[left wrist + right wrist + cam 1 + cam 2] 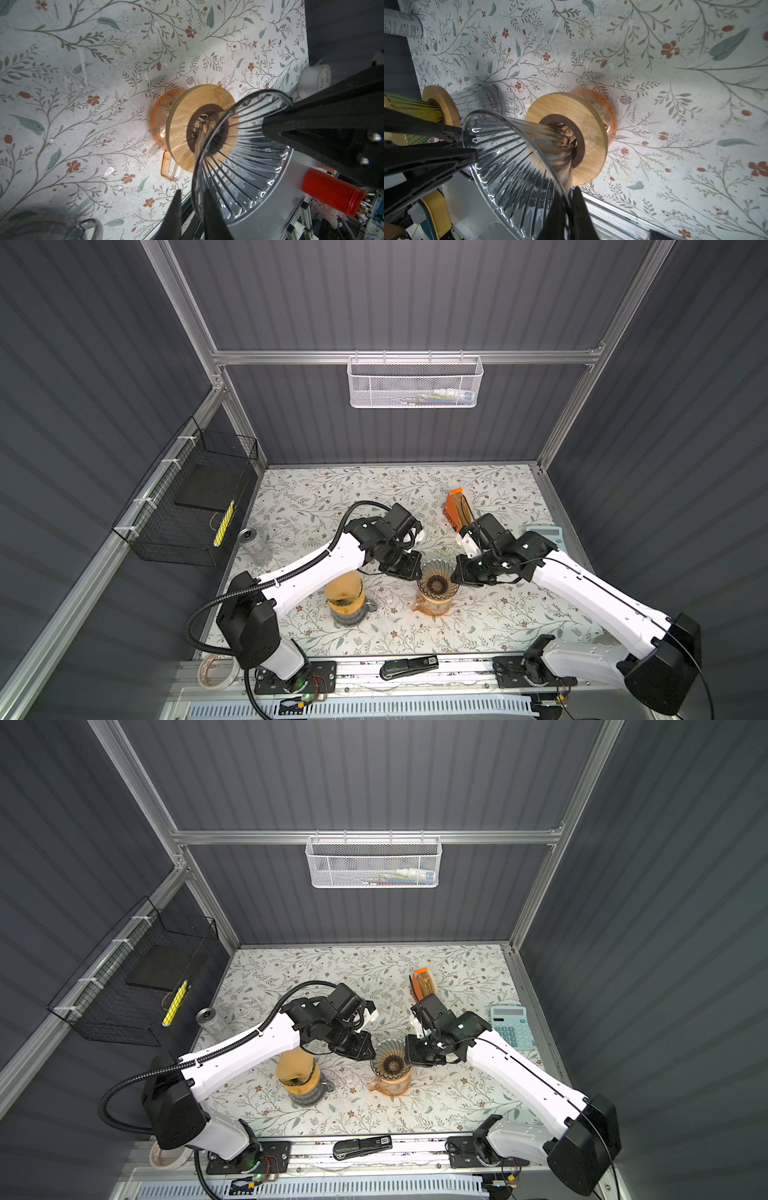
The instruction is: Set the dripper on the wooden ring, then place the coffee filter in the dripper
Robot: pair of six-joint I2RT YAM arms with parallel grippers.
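Right wrist view: right gripper [568, 209] pressed together on dripper [512, 166] rim, glass wall pinched between fingers. Left wrist view: left gripper [193, 199] fingers close together either side of opposite rim, sliver of gap at outer finger; firm pinch or not, cannot tell. Dripper: clear ribbed glass cone, wooden ring [187, 124], seated on orange cup [432, 608]. Brown coffee filters [464, 508] upright in orange box [449, 515], just behind dripper. Left of dripper, second dripper [356, 600] holds filter paper [341, 585], on clear jar [347, 616].
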